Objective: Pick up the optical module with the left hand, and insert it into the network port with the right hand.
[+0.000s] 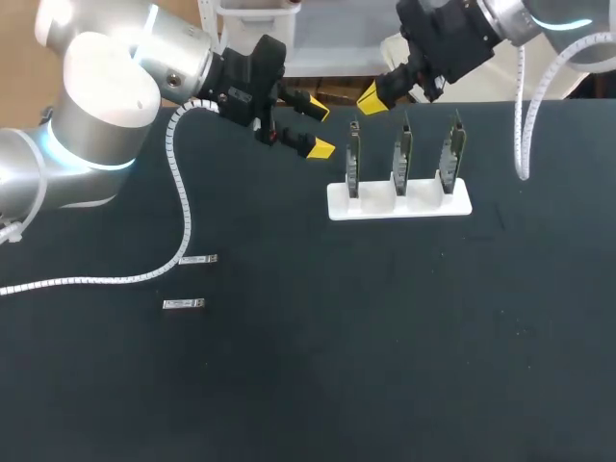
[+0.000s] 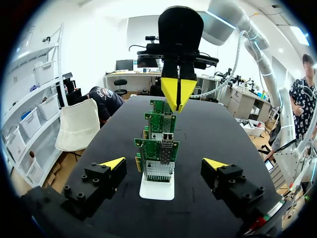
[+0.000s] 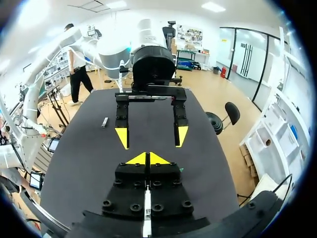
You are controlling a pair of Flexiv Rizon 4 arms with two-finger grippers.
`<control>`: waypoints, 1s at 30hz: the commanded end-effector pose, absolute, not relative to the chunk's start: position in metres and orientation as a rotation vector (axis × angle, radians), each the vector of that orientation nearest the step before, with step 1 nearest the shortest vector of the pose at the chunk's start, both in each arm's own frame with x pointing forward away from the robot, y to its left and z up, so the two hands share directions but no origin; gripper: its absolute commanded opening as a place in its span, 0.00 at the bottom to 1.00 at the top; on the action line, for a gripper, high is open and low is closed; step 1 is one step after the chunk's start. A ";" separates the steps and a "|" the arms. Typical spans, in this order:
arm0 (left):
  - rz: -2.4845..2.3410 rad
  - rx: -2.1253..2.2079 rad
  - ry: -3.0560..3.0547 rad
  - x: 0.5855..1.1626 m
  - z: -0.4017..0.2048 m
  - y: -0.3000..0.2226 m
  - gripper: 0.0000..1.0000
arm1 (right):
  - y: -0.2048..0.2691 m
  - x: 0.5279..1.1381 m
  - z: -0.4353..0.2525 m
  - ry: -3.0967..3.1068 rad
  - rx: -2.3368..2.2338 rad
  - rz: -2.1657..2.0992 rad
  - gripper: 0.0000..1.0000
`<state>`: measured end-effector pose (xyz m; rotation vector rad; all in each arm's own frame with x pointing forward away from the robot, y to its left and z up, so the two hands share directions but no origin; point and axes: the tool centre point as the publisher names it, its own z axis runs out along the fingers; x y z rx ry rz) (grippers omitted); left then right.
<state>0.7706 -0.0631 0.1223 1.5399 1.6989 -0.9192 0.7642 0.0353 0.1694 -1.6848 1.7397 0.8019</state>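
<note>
Evidently nothing is done yet: the 2 optical modules [image 1: 197, 259] lie on the table well apart from the left gripper [image 1: 319, 127], whose fingers gape empty, while the right gripper [image 1: 373, 96], fingertips pressed together on nothing, hangs just beyond the network cards [image 1: 399, 164].

Optical modules [image 1: 198, 259] on table [image 1: 385, 337]; left claw [image 1: 320, 126] spread wide.

"Where's the left arm [image 1: 96, 106]?"
"In from the left, bent at the elbow. The left gripper [image 1: 316, 125] has its fingers spread wide."
"And the right gripper [image 1: 373, 97]?"
"Facing it, close by, yellow tips pressed together, on the right arm [image 1: 539, 14]."
</note>
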 end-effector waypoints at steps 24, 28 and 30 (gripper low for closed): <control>-0.919 1.542 1.703 0.771 0.123 -0.064 1.00 | 0.047 0.779 0.153 1.747 -1.740 0.861 0.00; -0.919 1.542 1.703 0.771 0.123 -0.064 1.00 | 0.048 0.777 0.151 1.755 -1.741 0.865 0.00; -0.919 1.542 1.703 0.771 0.123 -0.064 1.00 | 0.048 0.777 0.150 1.758 -1.740 0.864 0.00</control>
